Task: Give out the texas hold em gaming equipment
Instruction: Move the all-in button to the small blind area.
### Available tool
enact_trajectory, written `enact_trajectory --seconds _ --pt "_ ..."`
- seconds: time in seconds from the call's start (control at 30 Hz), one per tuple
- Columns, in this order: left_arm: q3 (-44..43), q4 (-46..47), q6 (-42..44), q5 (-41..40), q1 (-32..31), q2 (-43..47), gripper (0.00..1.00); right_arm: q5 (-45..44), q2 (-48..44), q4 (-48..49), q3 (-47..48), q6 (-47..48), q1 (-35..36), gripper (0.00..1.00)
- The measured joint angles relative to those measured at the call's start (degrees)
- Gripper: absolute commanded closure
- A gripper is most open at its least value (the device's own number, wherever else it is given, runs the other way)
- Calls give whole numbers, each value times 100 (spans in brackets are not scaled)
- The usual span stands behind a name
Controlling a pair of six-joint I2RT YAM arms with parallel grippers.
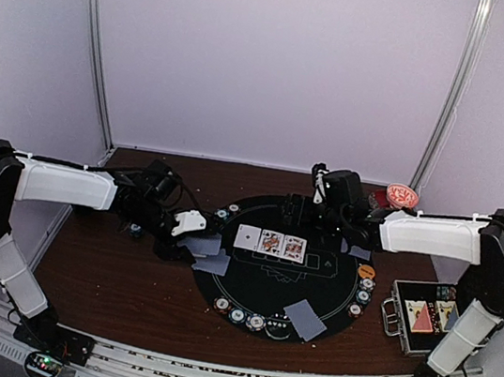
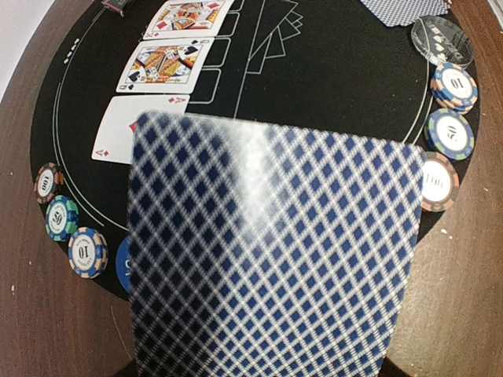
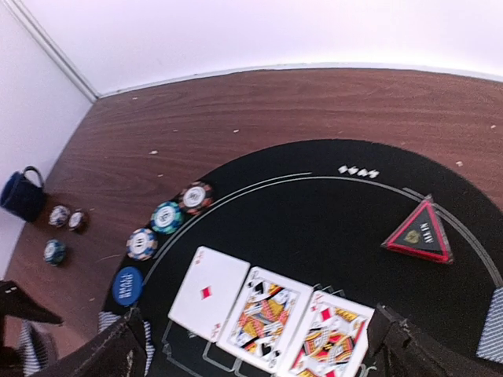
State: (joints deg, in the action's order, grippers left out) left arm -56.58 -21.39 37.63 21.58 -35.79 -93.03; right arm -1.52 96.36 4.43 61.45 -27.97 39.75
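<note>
A grey-blue-backed playing card (image 2: 271, 251) fills the left wrist view, close and blurred, and hides the fingers behind it. My left gripper (image 1: 191, 227) is shut on it at the left edge of the black round mat (image 1: 313, 288). Three face-up cards (image 3: 267, 318) lie in a row mid-mat. My right gripper (image 3: 263, 345) hangs open above them, with nothing between its fingers. A red triangle marker (image 3: 419, 233) lies on the far mat. Striped chips (image 3: 167, 216) and a blue disc (image 3: 127, 285) line the left rim. An orange disc (image 1: 366, 271) lies at the right rim.
Two overlapping face-down cards lie near the mat's front, with chips (image 1: 238, 315) along that rim. An open metal case (image 1: 423, 314) stands at the right. A red-patterned cup (image 1: 402, 196) is behind the right arm. A dark blue cup (image 3: 22, 195) and loose chips (image 3: 59, 216) are left of the mat.
</note>
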Motion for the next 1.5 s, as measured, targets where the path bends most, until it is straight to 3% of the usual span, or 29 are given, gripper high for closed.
enact_trajectory --seconds 0.2,0.47,0.83,1.2,1.5 --pt "0 26 0 -13 0 0 39 -898 846 -835 857 461 -166 0" --pt "0 31 0 -15 0 0 39 -1104 1871 -1895 1891 979 -529 1" --pt "0 31 0 -15 0 0 39 -704 2564 -2708 2885 1606 -1012 3" --pt "0 31 0 -22 0 -46 39 -157 3005 -3075 3215 1930 -1259 11" --pt "0 33 0 -35 0 -68 39 -13 3224 -3134 3495 2026 -1285 26"
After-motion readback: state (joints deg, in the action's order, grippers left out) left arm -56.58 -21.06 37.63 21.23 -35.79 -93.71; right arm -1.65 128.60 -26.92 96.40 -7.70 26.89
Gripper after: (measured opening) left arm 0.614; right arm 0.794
